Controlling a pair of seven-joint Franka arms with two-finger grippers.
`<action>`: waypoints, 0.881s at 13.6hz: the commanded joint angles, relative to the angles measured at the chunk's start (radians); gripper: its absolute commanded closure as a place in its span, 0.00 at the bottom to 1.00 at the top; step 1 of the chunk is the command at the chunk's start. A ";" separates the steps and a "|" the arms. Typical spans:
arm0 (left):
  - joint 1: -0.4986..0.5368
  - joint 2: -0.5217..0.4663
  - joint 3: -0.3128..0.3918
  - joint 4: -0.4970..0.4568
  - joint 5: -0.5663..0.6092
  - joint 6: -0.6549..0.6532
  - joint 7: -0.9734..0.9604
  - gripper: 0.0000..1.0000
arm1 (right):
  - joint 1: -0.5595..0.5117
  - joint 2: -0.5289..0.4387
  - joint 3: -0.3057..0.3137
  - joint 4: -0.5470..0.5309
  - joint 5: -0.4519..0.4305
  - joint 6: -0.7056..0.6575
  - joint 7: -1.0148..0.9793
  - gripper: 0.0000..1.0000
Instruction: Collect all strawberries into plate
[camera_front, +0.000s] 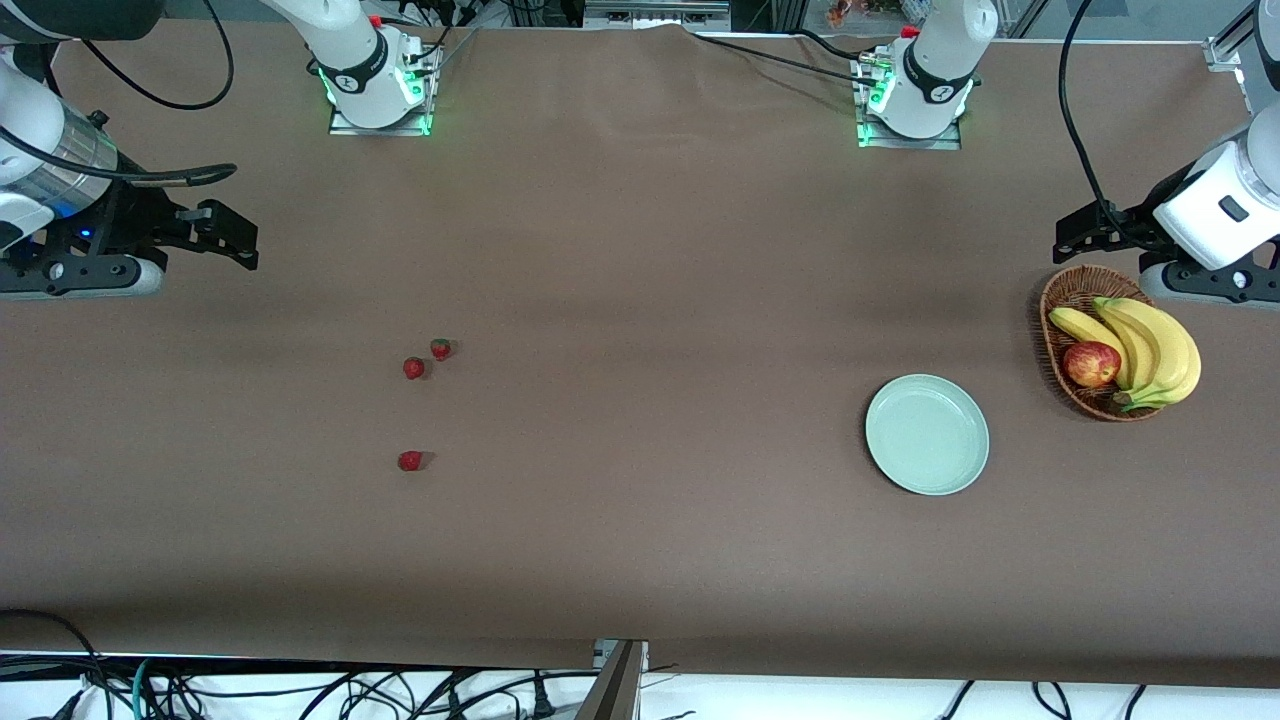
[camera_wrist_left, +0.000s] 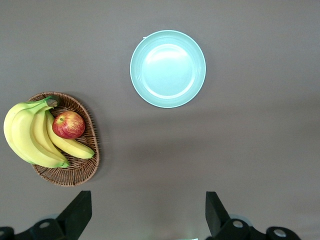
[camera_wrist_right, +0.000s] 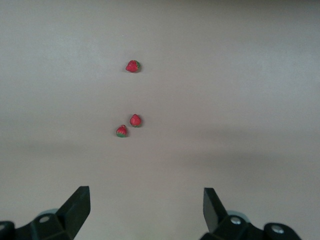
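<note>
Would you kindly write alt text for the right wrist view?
Three small red strawberries lie on a bare brown table, two close together and one apart. The right gripper hangs above the table with its fingers open and empty.

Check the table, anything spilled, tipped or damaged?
Nothing stands out. Three strawberries lie loose toward the right arm's end; the plate sits flat and empty beside the basket. Right gripper and left gripper wait open, holding nothing.
</note>
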 joint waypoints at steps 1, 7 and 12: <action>0.008 -0.007 -0.006 0.004 0.008 -0.014 0.023 0.00 | -0.003 -0.013 0.006 -0.007 -0.008 -0.003 0.011 0.00; 0.006 -0.007 -0.006 0.004 0.008 -0.014 0.023 0.00 | -0.006 -0.007 0.003 0.002 -0.008 0.005 0.009 0.00; 0.006 -0.007 -0.008 0.006 0.008 -0.014 0.023 0.00 | -0.010 -0.004 0.001 0.002 -0.013 0.003 0.009 0.00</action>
